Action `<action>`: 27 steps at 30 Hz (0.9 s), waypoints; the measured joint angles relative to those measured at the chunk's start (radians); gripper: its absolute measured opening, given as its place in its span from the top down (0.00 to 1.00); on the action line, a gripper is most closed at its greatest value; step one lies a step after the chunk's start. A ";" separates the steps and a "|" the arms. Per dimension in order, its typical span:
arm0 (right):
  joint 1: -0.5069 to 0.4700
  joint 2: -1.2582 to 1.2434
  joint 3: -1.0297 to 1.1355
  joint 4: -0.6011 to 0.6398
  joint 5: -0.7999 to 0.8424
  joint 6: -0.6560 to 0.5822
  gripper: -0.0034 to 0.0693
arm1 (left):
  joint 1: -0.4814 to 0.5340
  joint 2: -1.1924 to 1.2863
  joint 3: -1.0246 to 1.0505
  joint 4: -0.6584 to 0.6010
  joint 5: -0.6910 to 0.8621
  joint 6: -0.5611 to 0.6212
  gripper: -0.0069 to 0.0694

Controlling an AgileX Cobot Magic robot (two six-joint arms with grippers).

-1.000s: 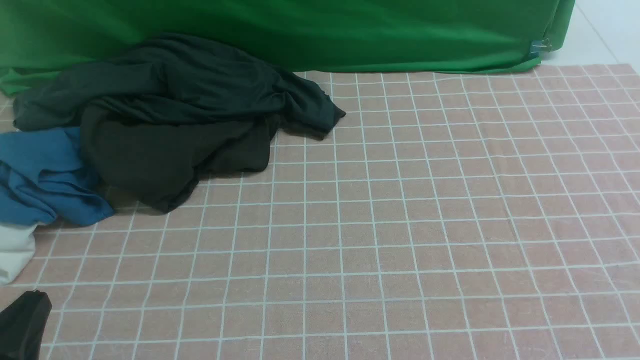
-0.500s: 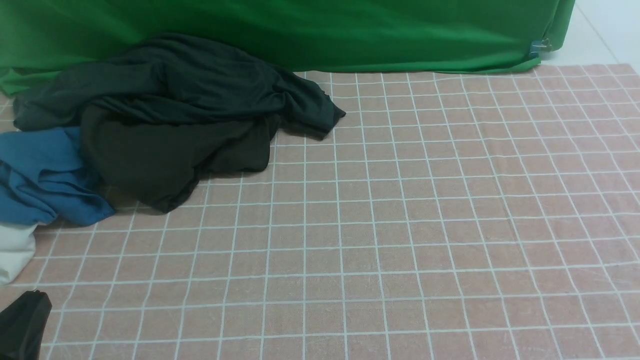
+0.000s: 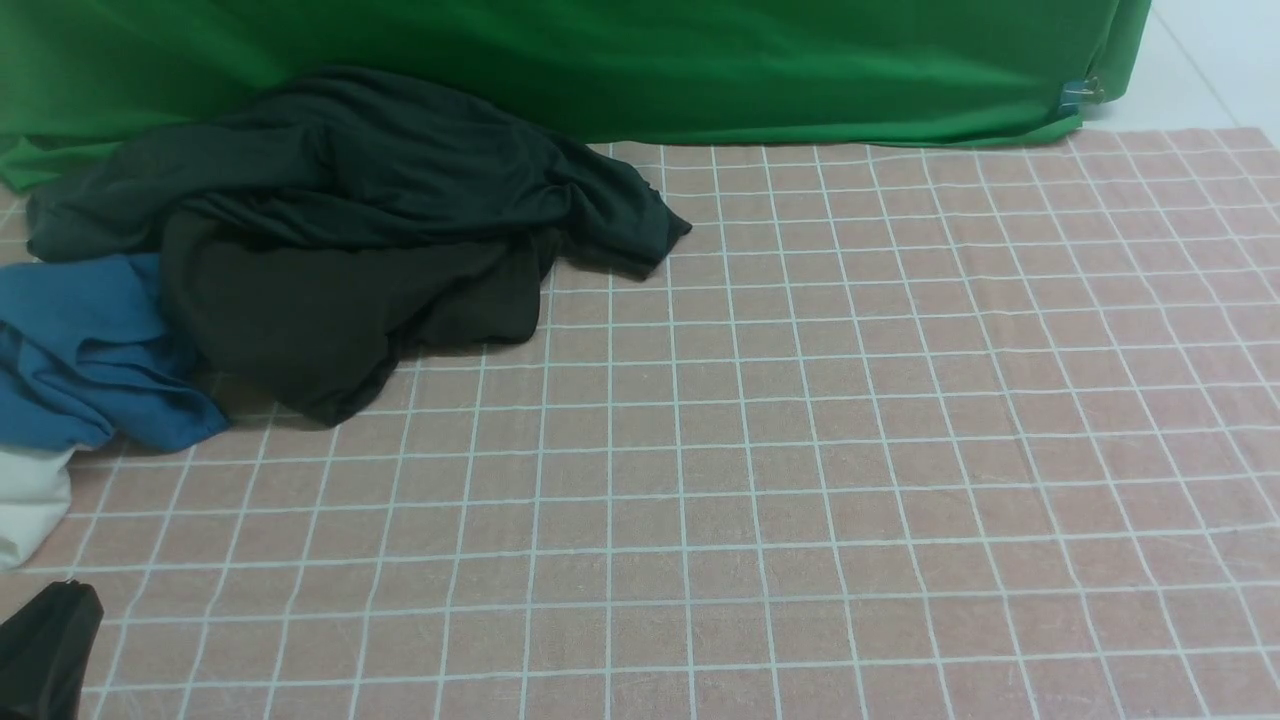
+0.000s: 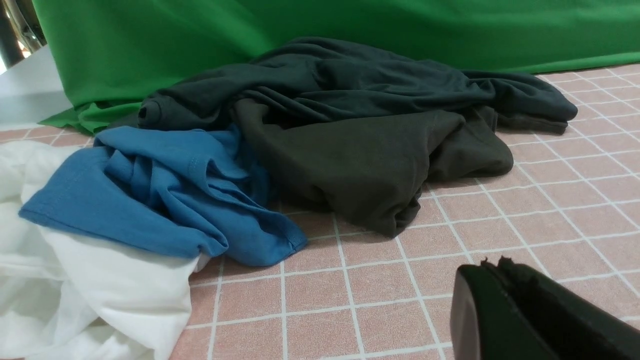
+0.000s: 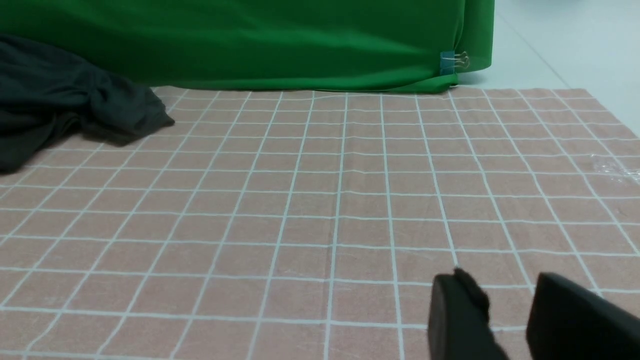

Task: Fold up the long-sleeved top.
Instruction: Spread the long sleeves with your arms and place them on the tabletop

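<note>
The long-sleeved top [image 3: 340, 320] is seen crumpled at the far left of the checked tablecloth [image 3: 800, 450]. It is partly covered by a dark grey-green garment [image 3: 400, 170] and touched by a blue garment [image 3: 90, 350]. Nothing is found moved since the earlier frames. The left gripper [image 4: 495, 265], probably the dark shape low in the front view's corner, is pressed together on nothing. The right gripper [image 5: 505, 292] is held apart, empty, well away from the pile.

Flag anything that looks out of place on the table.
The long-sleeved top lies crumpled in a heap at far left, partly under a dark grey-green garment, touching a blue garment that lies on a white cloth. Nothing looks spilled or damaged.
</note>
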 joint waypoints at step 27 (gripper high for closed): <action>0.000 0.000 0.000 0.000 0.000 0.000 0.62 | 0.000 0.090 -0.323 -0.396 0.088 -0.065 0.89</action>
